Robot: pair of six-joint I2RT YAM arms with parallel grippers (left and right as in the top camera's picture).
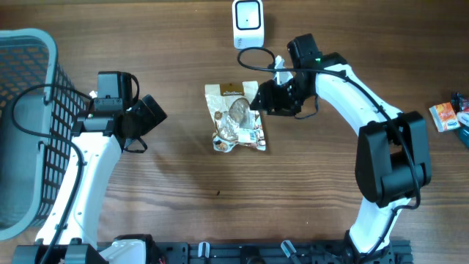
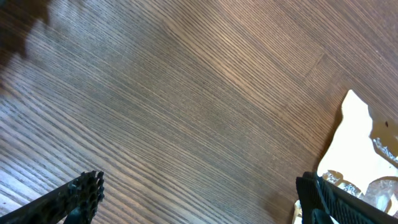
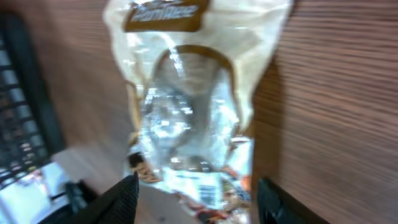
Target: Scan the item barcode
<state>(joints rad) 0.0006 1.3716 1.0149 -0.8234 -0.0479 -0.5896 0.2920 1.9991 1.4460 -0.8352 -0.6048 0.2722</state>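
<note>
Snack bag [image 1: 236,117] lies flat mid-worktop [image 1: 183,191], printed side up, its top end toward the far edge. White scanner [image 1: 248,22] sits at the far edge, just beyond the bag and apart from it. Right claw [image 1: 258,99] is at the bag's far right corner. In the right wrist view its fingers [image 3: 124,199] stand apart, one on each side of the bag's near end, and the bag is not pinched. That view is blurred, so I can't tell if they touch it. Left claw [image 1: 150,114] hovers over bare wood left of the bag, fingers [image 2: 74,196] spread wide with nothing between them, and the bag's edge [image 2: 360,155] shows beside the right finger. Grey basket [image 1: 29,125] is at the left edge. Small orange packet [image 1: 443,116] is at the right edge.
</note>
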